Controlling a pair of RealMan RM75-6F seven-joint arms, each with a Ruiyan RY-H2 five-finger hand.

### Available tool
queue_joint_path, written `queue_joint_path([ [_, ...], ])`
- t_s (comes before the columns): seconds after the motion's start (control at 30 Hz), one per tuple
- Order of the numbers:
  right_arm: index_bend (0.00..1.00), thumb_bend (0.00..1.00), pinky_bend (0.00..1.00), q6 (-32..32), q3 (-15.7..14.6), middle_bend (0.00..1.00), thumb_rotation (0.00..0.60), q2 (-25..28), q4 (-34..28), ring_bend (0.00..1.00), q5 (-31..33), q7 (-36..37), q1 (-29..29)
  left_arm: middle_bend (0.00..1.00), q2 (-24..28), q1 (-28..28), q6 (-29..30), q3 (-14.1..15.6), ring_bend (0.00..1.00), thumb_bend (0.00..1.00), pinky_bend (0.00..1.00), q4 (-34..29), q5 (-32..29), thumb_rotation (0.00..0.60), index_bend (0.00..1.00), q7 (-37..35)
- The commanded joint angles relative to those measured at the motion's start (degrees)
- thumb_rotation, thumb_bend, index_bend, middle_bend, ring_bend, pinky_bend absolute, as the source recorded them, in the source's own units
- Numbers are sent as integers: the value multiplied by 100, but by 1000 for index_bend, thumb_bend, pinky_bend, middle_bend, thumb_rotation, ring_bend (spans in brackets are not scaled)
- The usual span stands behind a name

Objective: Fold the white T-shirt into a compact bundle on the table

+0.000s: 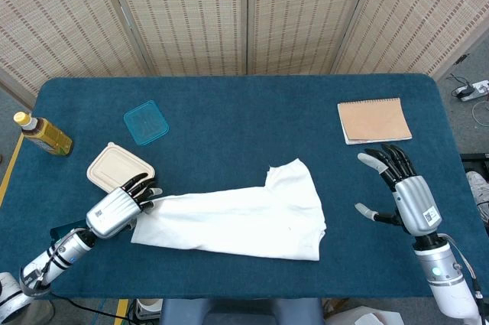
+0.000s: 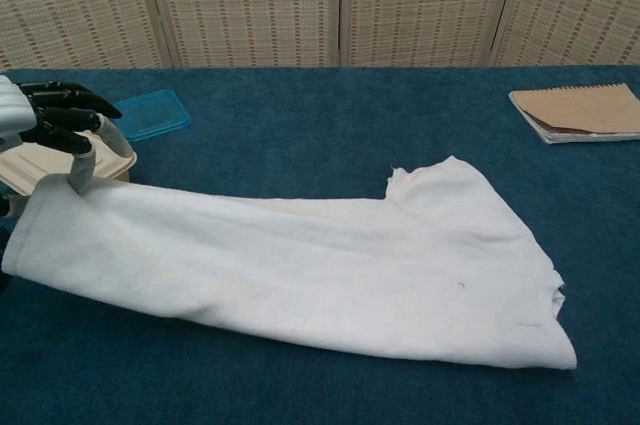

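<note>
The white T-shirt (image 1: pixel 237 222) lies on the blue bench (image 1: pixel 244 122), toward its near edge and a little left of centre, as a long, narrow band folded over on itself and running left to right. Its left end is slim and slightly lifted; the cloth widens toward the right, where a raised flap with a notched corner stands up at the far edge, and the right end spreads into a broad, rounded mass with a soft fold along the near side. The fabric looks plain, with shallow creases and one small dark speck near the right end in the chest view. The left robot hand (image 1: pixel 116 209) holds the shirt's left end, its dark fingers (image 2: pixel 62 115) curled over the cloth's corner; it sits just beside a beige lidded food box (image 1: pixel 119 168). The right robot hand (image 1: pixel 403 190) hangs over the bench well to the right of the shirt, palm down, fingers spread wide, holding nothing. Behind it lies a brown notebook (image 1: pixel 374 120). A teal square lid (image 1: pixel 146 122) rests beyond the food box, and a bottle (image 1: pixel 43 134) lies near the bench's left edge.
</note>
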Motion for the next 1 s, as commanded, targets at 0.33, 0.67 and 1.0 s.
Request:
queue_joint_path([
  [0.33,194,71,15,5,55,154,600,-51,-74,35,-49,-81,70,285,784,412,195,-173,142,470,100,-34,-398,600,755,110],
  [0.67,194,70,15,-1,42,154,600,-79,-62,35,-75,-57,91,285,924,439,40,-238,142,469,100,-375,-280,600,754,397],
  [1.0,194,71,15,124,27,154,600,-3,19,35,-23,74,-10,285,847,-169,-1217,-547,141,469,88,-1939,-289,600,754,1923],
])
